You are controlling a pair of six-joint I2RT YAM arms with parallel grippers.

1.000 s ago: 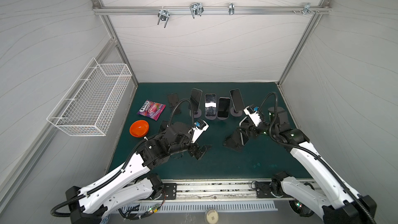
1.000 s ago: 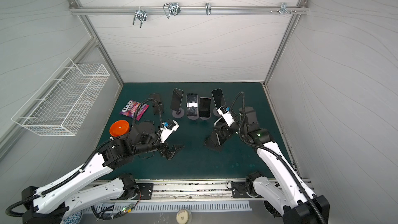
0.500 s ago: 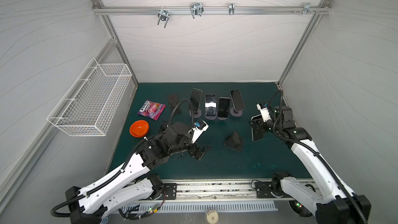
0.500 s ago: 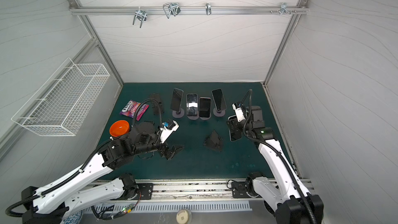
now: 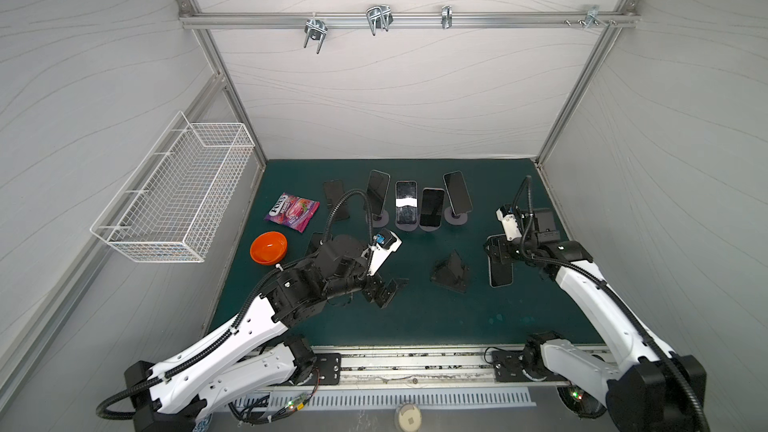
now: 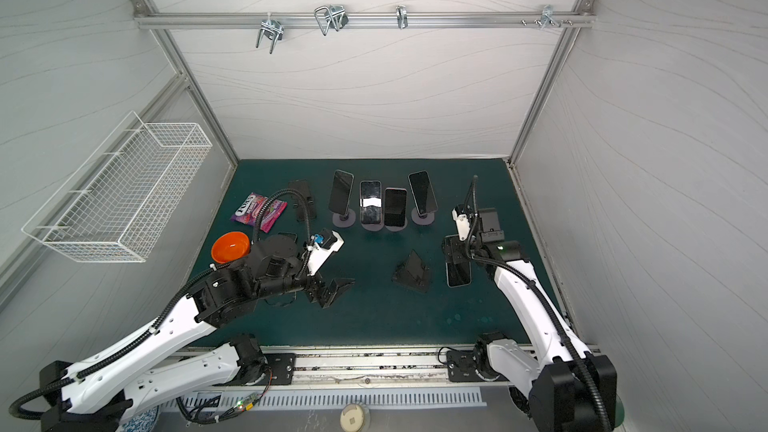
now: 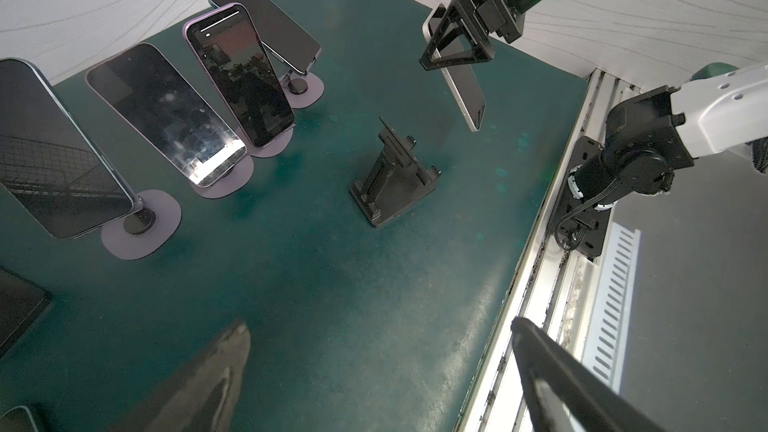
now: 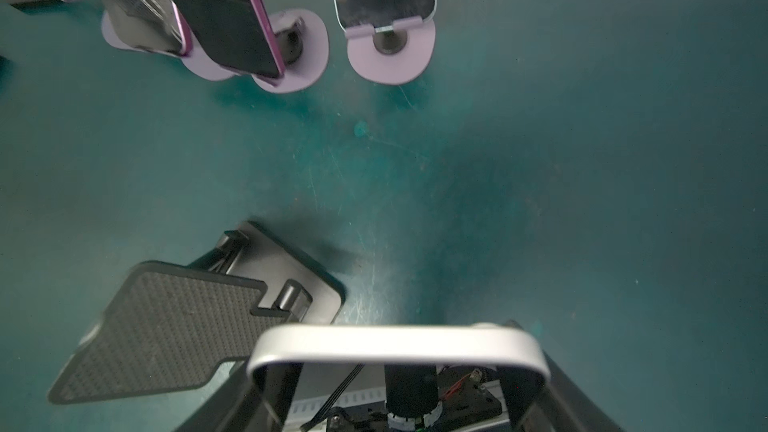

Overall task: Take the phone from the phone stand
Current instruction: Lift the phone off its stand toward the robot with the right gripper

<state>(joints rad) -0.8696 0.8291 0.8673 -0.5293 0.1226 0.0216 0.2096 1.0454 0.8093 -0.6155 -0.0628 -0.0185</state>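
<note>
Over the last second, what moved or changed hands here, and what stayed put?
The right gripper, shut on the silver-edged dark-screened phone, carried it off the black angular phone stand and away to the right in both top views. The stand now sits empty. The left gripper stayed open and still, and the four phones on lilac stands did not move.

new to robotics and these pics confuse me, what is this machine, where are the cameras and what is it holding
Two white robot arms sit on a rail by a green mat, each ending in a two-fingered gripper. The two wide pictures come from one overhead camera head; the other two from cameras on the wrists. On the mat stand four phones on lilac stands, an empty black stand, an orange bowl and a sweets bag. The right gripper is closed on a phone, held in the air beside the black stand. The left gripper is open and empty.
</note>
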